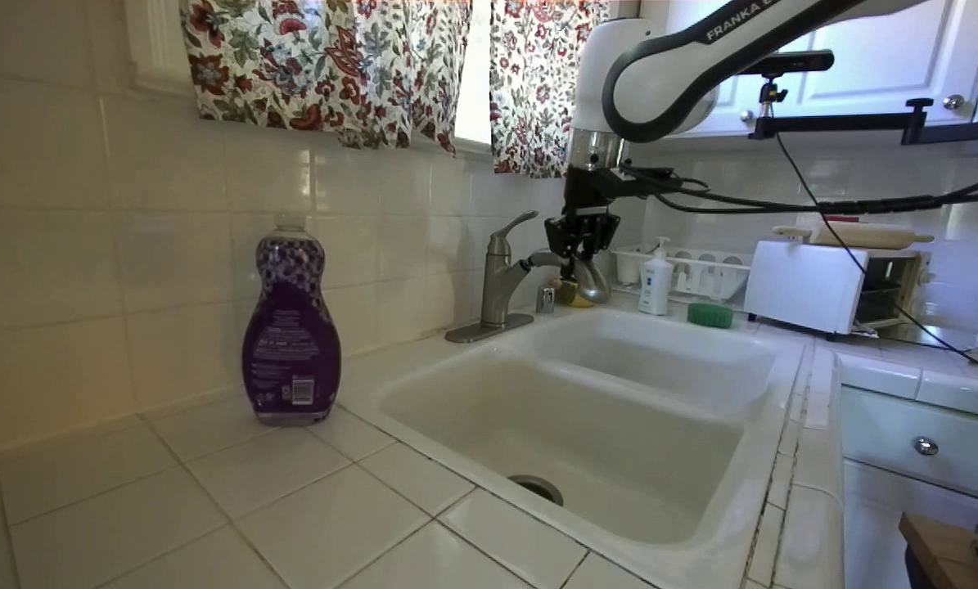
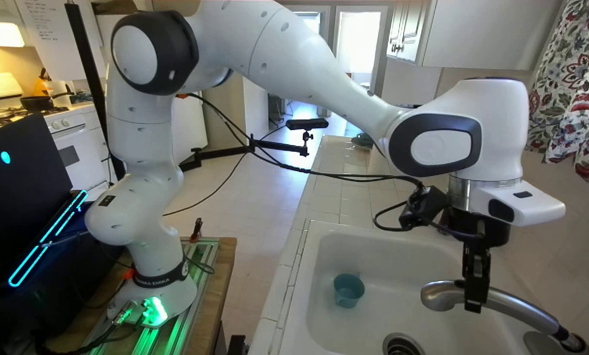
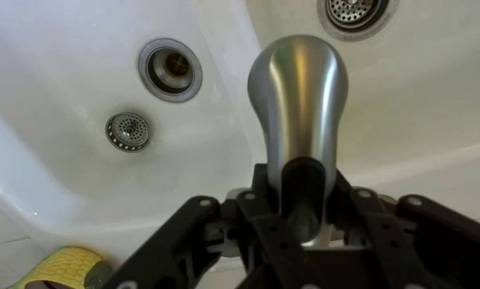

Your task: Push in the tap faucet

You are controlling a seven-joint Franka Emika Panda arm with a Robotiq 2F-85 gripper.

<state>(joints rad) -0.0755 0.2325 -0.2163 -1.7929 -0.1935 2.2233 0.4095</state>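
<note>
The tap faucet (image 1: 499, 282) is brushed silver and stands on the sink's back rim, its lever handle upright. Its spout shows in both exterior views (image 2: 521, 308) and points out over the sink, near the divider between the two basins. In the wrist view the spout head (image 3: 300, 92) runs up the middle of the picture. My gripper (image 2: 473, 298) points down with its fingers around the spout behind the head. In the wrist view the fingers (image 3: 298, 182) touch the spout on both sides. The spout's underside is hidden there.
A double white sink (image 1: 771, 425) lies below. A teal cup (image 2: 348, 292) sits in a basin; a loose strainer (image 3: 128, 132) lies beside a drain. A purple soap bottle (image 1: 292, 343), white pump bottle (image 1: 656, 285), green sponge (image 1: 709, 316) and yellow object (image 3: 65, 265) stand around the rim.
</note>
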